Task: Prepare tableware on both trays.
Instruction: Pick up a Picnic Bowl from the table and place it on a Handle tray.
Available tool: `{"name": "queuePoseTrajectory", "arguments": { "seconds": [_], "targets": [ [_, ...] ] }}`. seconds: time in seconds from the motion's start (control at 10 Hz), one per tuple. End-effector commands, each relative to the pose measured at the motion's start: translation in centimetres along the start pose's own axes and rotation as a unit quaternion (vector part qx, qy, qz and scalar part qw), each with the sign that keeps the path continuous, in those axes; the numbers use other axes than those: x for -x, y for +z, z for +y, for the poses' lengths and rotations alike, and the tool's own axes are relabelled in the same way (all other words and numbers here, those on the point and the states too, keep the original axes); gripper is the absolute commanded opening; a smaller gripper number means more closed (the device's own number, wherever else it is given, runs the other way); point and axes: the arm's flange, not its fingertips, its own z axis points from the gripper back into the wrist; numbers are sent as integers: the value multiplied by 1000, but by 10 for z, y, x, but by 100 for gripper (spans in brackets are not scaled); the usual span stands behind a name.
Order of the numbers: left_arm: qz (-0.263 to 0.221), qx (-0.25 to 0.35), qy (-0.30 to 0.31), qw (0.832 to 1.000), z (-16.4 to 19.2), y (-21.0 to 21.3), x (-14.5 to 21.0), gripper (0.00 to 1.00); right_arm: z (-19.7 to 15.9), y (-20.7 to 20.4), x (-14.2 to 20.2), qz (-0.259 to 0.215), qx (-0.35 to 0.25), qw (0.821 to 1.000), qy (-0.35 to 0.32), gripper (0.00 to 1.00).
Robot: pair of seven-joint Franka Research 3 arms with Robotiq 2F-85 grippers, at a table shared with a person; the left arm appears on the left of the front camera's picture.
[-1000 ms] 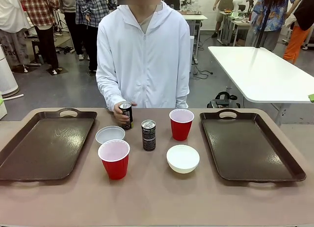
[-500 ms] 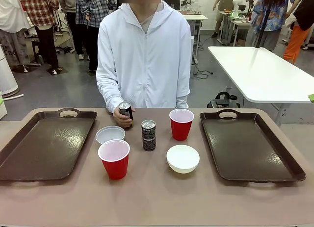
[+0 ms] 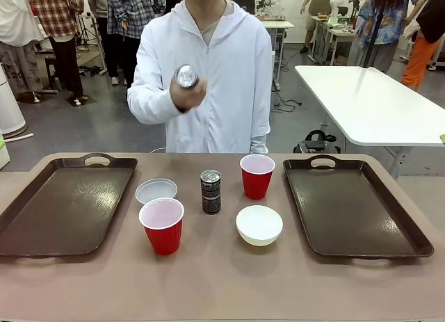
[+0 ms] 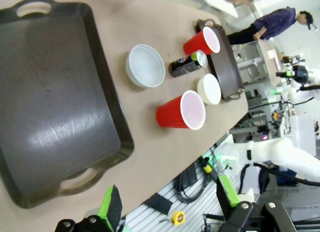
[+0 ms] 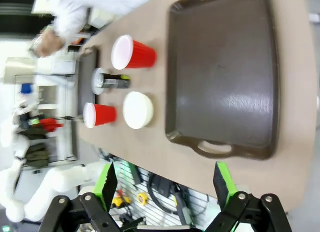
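The standing can point(image 3: 211, 191) is upright at the middle of the table point(image 3: 222, 280), its long axis vertical and its silver top up. It stands between the two trays and touches nothing around it. The held can point(image 3: 186, 76) is off the table in the person's hand point(image 3: 185, 94) at chest height. It is tipped so that one round silver end faces the front camera, with its long axis pointing roughly across the table toward the robot.

The near red cup point(image 3: 162, 226) and the far red cup point(image 3: 256, 176) both stand mouth up and show pale insides. The left bowl point(image 3: 156, 191) sits just behind the near cup, and the right bowl point(image 3: 259, 224) sits just in front of the far cup. Both bowls are open side up with white insides showing.

The left tray point(image 3: 62, 204) and the right tray point(image 3: 354, 207) lie flat at either side. Their long axes run from the robot's edge to the person's edge, with a loop handle at each end and bare brown floors.

The left gripper point(image 4: 169, 199) hangs above the table's near edge beside the left tray, jaws spread wide with nothing between them. The right gripper point(image 5: 165, 184) is likewise spread wide and holds nothing, above the near edge by the right tray.
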Motion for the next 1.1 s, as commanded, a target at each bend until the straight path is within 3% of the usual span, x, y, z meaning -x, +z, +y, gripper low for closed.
{"name": "queuePoseTrajectory", "arguments": {
  "seconds": [0.0, 0.2, 0.6, 0.8, 1.0],
  "targets": [
    [-5, 6, 2, 1000, -1, 0, -1, 100, 41, -11, -13, 65, 90, 993, -45, 100],
    [-5, 6, 2, 1000, -1, 0, -1, 100, 70, -43, -31, 102, 135, 983, -68, 100],
    [-5, 6, 2, 1000, -1, 0, -1, 100, 125, -149, -59, 108, 205, 969, -83, 100],
    [-5, 6, 2, 1000, -1, 0, -1, 100, 135, -166, -56, 104, 215, 969, -58, 100],
    [-5, 6, 2, 1000, -1, 0, -1, 100, 129, -162, -52, 111, 190, 973, -74, 100]
  ]
}}
